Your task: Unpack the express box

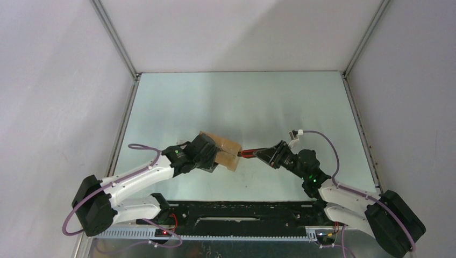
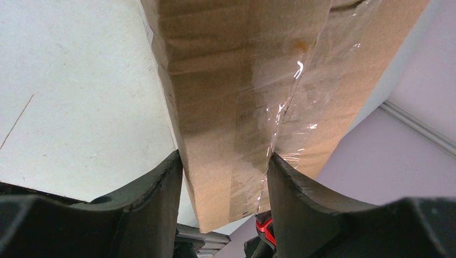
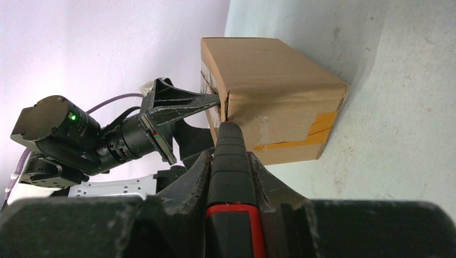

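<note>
The express box point(image 1: 225, 146), a brown carton with clear and yellow tape, sits mid-table. My left gripper point(image 1: 211, 157) is shut on its near left end. In the left wrist view one finger is on the box's outer side and the other at the taped seam in its middle. My right gripper point(image 1: 270, 156) is shut on a red-and-black utility knife point(image 1: 248, 153) that points left at the box. In the right wrist view the knife point(image 3: 231, 161) lies between my right gripper's point(image 3: 230, 157) jaws, and its tip meets the taped seam on the box's point(image 3: 274, 91) end face, right beside the left gripper point(image 3: 207, 121).
Grey-white walls enclose the table on the left, back and right, with metal rails point(image 1: 121, 129) along its side edges. A black mounting bar point(image 1: 242, 210) with wiring runs along the near edge between the arm bases. The pale green tabletop point(image 1: 242, 102) stretches behind the box.
</note>
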You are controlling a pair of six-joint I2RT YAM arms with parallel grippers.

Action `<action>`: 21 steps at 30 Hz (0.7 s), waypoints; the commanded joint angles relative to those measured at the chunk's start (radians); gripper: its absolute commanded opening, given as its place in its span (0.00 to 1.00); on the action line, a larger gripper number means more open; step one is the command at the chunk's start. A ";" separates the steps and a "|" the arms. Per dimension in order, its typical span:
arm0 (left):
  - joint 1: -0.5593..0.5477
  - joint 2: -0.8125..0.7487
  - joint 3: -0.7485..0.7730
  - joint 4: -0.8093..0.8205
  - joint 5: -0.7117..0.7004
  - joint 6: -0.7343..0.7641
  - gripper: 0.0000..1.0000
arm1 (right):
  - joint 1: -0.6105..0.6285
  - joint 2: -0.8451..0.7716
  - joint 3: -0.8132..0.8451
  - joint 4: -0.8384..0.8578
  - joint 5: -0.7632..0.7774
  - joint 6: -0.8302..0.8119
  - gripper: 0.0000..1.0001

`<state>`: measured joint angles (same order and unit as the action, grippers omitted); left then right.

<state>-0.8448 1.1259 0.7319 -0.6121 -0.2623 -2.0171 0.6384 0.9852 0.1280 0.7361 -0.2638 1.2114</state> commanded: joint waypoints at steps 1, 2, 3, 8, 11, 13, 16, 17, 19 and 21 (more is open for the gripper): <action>-0.003 0.024 0.019 0.096 0.041 -0.061 0.17 | 0.041 0.051 0.017 -0.023 -0.148 -0.030 0.00; -0.007 0.022 0.011 0.106 0.041 -0.063 0.16 | 0.043 0.066 0.018 0.000 -0.154 -0.024 0.00; -0.011 0.022 0.002 0.115 0.035 -0.071 0.16 | 0.048 0.081 0.020 0.020 -0.162 -0.018 0.00; -0.016 0.038 0.003 0.150 0.051 -0.067 0.17 | 0.091 0.118 0.037 0.037 -0.149 -0.019 0.00; -0.016 0.046 0.009 0.147 0.053 -0.066 0.19 | 0.099 0.119 0.032 0.034 -0.142 -0.019 0.00; -0.016 0.045 0.008 0.144 0.052 -0.067 0.21 | 0.092 0.106 0.027 0.024 -0.141 -0.022 0.00; -0.016 0.034 -0.003 0.146 0.054 -0.069 0.28 | 0.065 0.088 0.021 0.004 -0.151 -0.028 0.00; -0.017 0.029 -0.008 0.151 0.052 -0.068 0.31 | 0.054 0.084 0.021 0.000 -0.157 -0.031 0.00; -0.016 0.025 -0.009 0.150 0.054 -0.054 0.33 | 0.033 0.083 0.022 -0.006 -0.171 -0.036 0.00; -0.016 0.035 0.005 0.134 0.065 -0.035 0.38 | 0.020 0.090 0.024 -0.003 -0.182 -0.037 0.00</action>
<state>-0.8448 1.1328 0.7319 -0.6075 -0.2821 -2.0331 0.6487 1.0657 0.1432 0.8093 -0.2447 1.2110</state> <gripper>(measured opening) 0.578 0.260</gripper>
